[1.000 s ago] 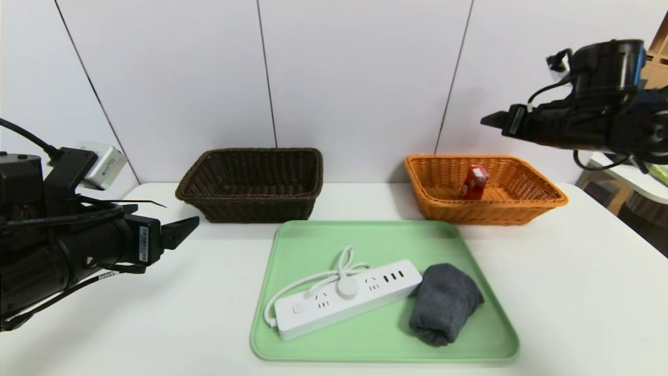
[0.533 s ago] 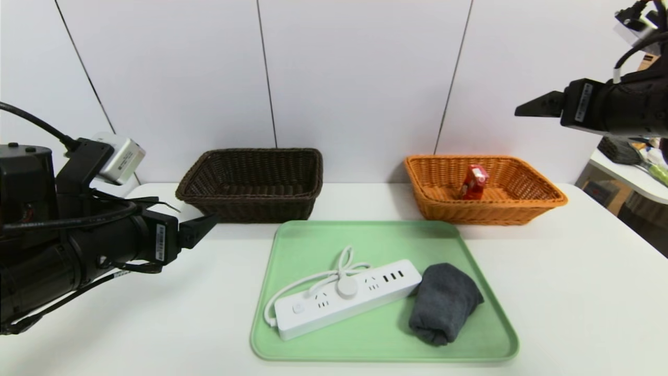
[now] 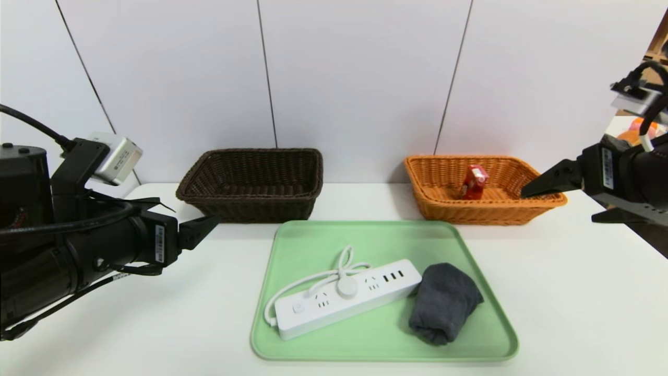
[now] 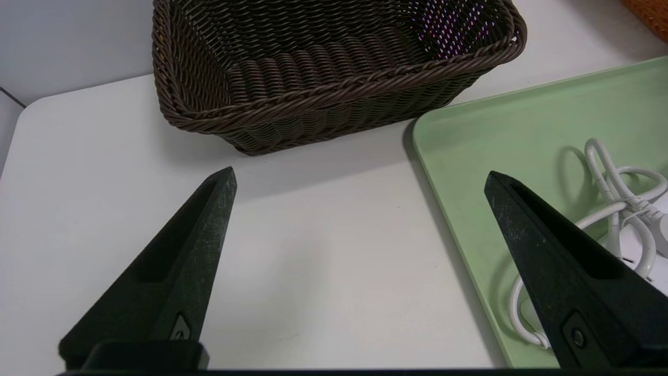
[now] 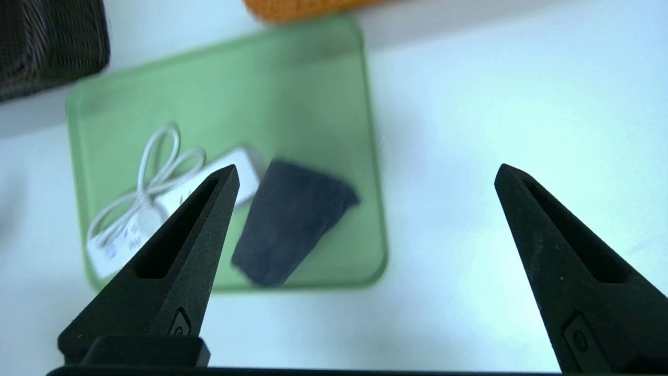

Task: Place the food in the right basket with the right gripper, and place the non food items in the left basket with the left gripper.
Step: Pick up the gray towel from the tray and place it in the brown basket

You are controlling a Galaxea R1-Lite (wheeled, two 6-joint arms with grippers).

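Already the red snack packet leans inside the orange basket, just beyond the tips of the right gripper, whose jaws stand wide apart with nothing between them. Past those tips, on the green tray, lie the white power strip and, touching its end, the rolled grey cloth. The left gripper, jaws spread and bare, hovers over the white table, the dark basket ahead of it.

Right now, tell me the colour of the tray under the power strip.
Pale green; the tray shows best in the head view, holding the white power strip.
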